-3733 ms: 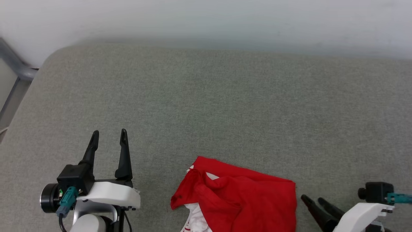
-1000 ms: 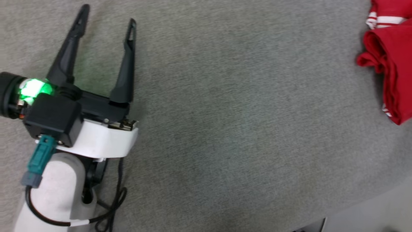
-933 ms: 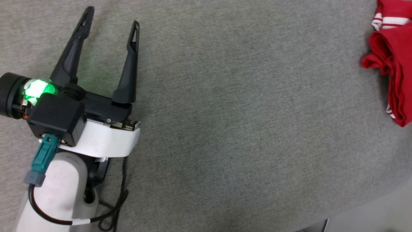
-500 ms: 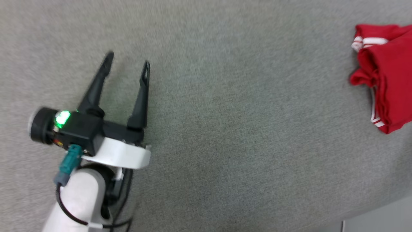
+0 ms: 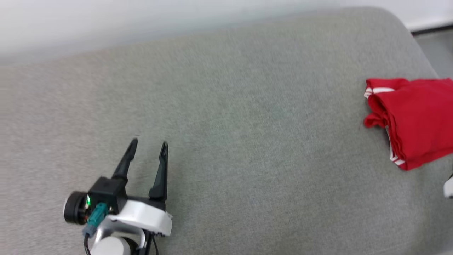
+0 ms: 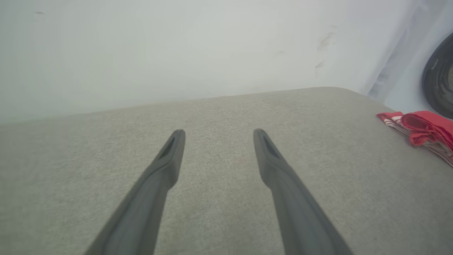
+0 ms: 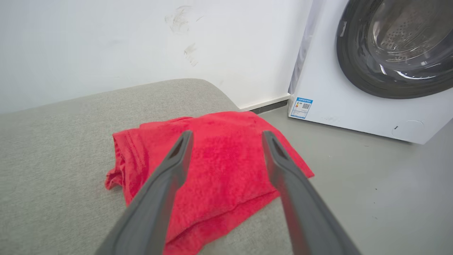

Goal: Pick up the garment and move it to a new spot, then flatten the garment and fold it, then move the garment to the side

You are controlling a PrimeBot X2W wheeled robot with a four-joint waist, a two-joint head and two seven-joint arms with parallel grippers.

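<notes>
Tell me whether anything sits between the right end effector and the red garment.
Nothing visible does. The right end effector, fingers apart, points straight at the garment, which lies near the edge of the grey cushion.

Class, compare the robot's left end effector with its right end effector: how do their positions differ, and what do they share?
The left end effector hangs over bare grey fabric cushion, the folded red T-shirt far to its side; the right end effector points straight at that T-shirt. The left faces a white wall; beyond the right stands a white washing machine. Both are open, holding nothing.
</notes>
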